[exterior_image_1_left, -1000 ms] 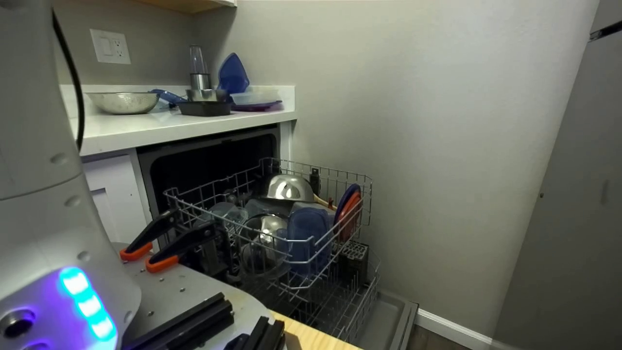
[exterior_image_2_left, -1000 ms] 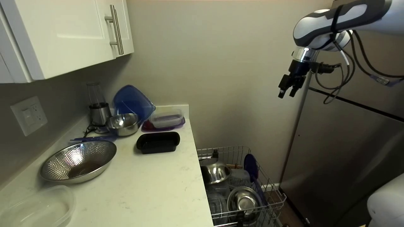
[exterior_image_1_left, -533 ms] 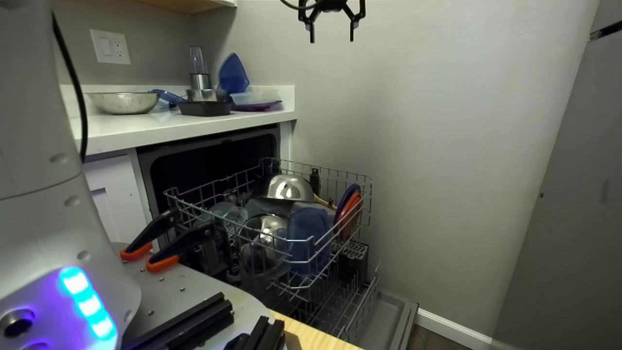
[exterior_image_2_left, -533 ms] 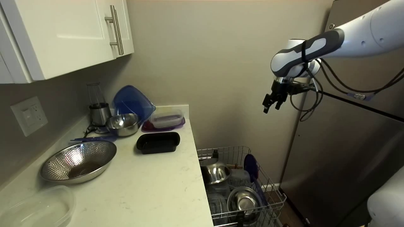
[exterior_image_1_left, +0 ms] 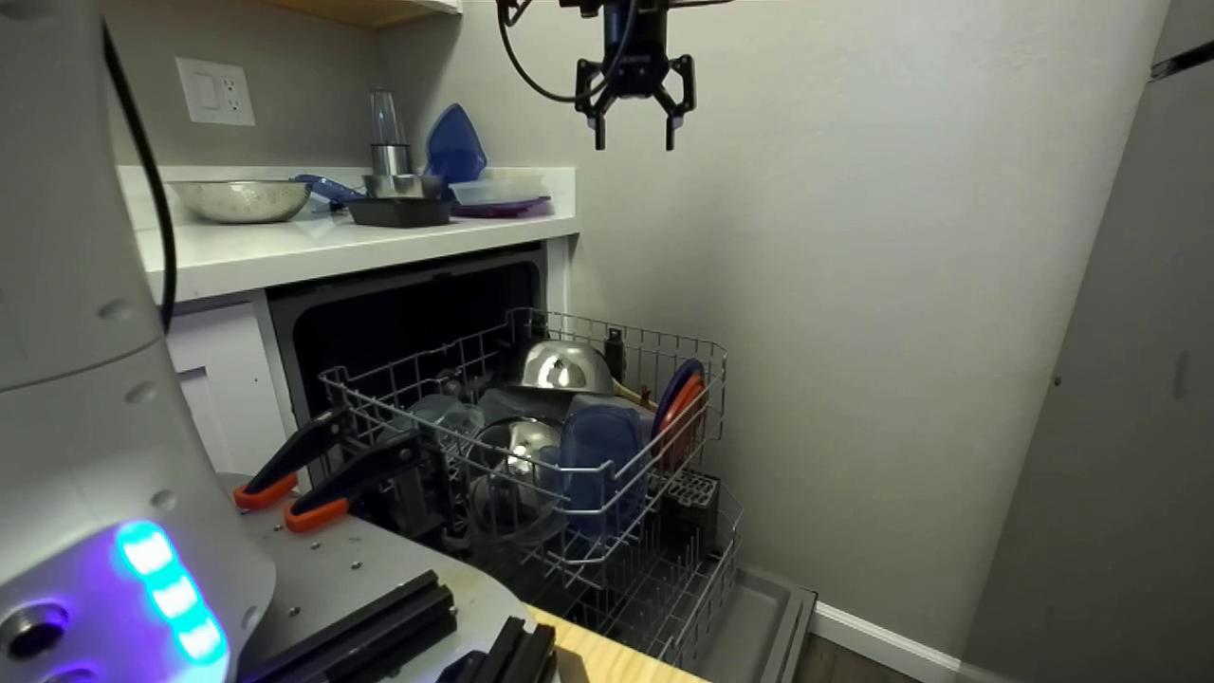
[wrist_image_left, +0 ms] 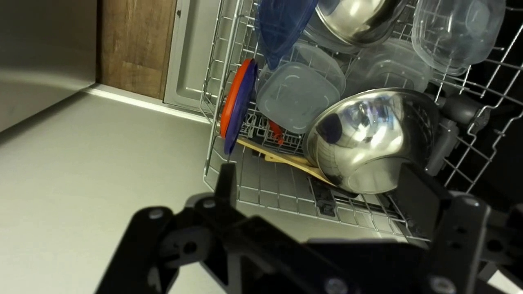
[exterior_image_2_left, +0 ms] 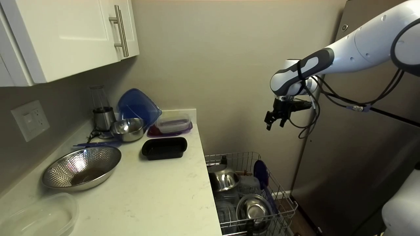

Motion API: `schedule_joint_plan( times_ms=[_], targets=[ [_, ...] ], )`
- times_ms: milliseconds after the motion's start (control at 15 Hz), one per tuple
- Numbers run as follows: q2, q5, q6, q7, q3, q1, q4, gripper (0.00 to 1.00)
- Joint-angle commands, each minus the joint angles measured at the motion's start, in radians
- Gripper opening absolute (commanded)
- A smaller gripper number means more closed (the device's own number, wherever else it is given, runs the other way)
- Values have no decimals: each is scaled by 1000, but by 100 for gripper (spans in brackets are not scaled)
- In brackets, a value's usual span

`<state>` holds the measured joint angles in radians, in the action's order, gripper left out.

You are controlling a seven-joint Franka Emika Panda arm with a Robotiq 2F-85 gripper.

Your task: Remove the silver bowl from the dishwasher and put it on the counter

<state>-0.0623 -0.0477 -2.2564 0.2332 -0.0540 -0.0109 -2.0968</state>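
- Change: over the last second the gripper (exterior_image_1_left: 634, 138) has come down into an exterior view from above its top edge and hangs lower than half a second ago; the arm (exterior_image_2_left: 364, 42) has dropped and shifted toward the counter (exterior_image_2_left: 157, 196).
- Contents of rack and counter: unmoved over the same interval.
- Jaws: released, the fingers (wrist_image_left: 225, 181) spread wide.
- Bowl position: the silver bowl (wrist_image_left: 372, 139) lies overturned in the upper rack (exterior_image_1_left: 673, 340) of the dishwasher (exterior_image_1_left: 408, 308), below the jaws and well apart from them.
- Also in that rack: a second steel bowl (exterior_image_2_left: 254, 211), farther out from the jaws; which of the two is meant cannot be told.
- Markings: round badge (exterior_image_2_left: 344, 28) on the steel panel (exterior_image_2_left: 361, 164), higher than the jaws, on their side away from the counter; covered by the arm a second ago, clear now; lettering too small to read.
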Motion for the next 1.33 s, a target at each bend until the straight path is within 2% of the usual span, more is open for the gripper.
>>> schedule_joint_plan(
  times_ms=[0,533,933,1267],
  targets=[
    [-4,1,8,-1,18,14,5,100],
    [-9,1,18,-1,22,14,15,100],
    [-272,-136,20,-44,94,-10,162,100],
    [-465,-129,66,-170,122,-26,334,100]
  ],
)
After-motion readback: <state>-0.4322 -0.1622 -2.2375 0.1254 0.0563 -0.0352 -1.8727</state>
